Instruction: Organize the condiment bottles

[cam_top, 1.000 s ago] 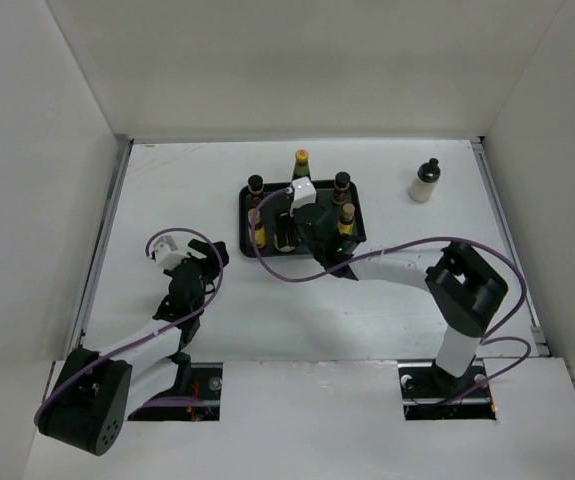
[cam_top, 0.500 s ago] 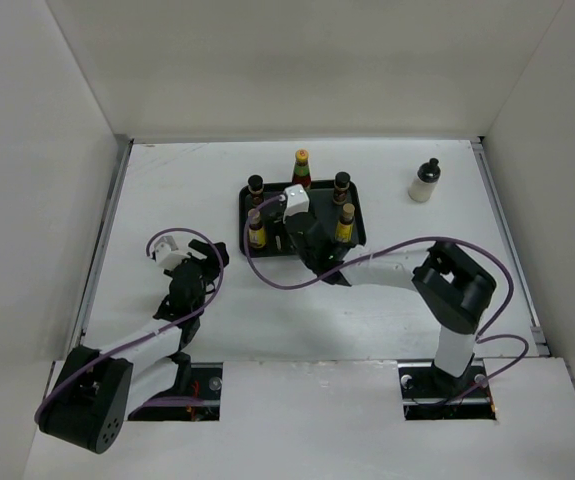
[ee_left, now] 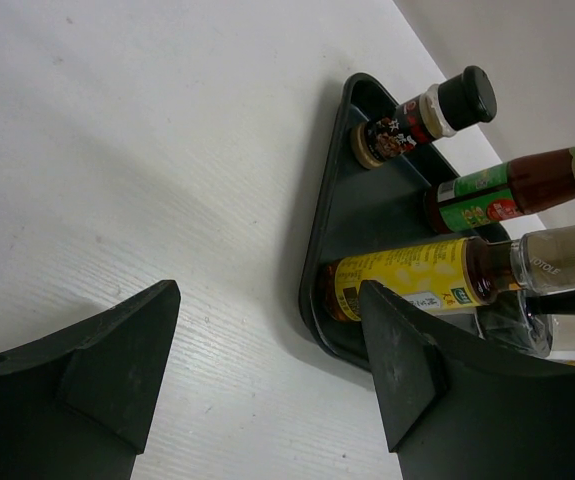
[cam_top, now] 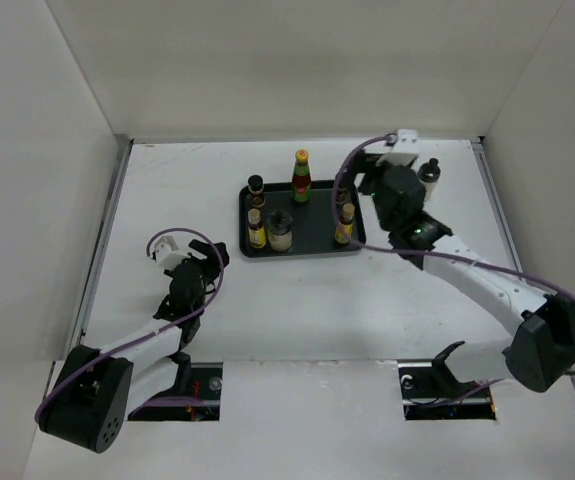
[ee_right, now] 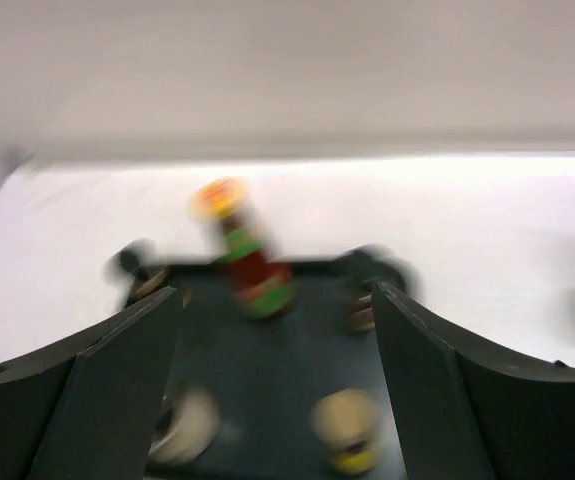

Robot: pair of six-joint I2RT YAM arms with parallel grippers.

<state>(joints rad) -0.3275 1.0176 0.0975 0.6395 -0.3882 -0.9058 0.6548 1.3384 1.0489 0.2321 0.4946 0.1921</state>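
You have bare table between the left gripper and the tray, but upright bottles crowd the tray and the right arm hangs over its right edge, just beside the cream bottle.

- What are the arms made of?
- White tubes between black joints, with a purple cable looping behind each claw.
- And the claws?
- The left claw and right claw have matt black wedge fingers. A white block sits just behind each.
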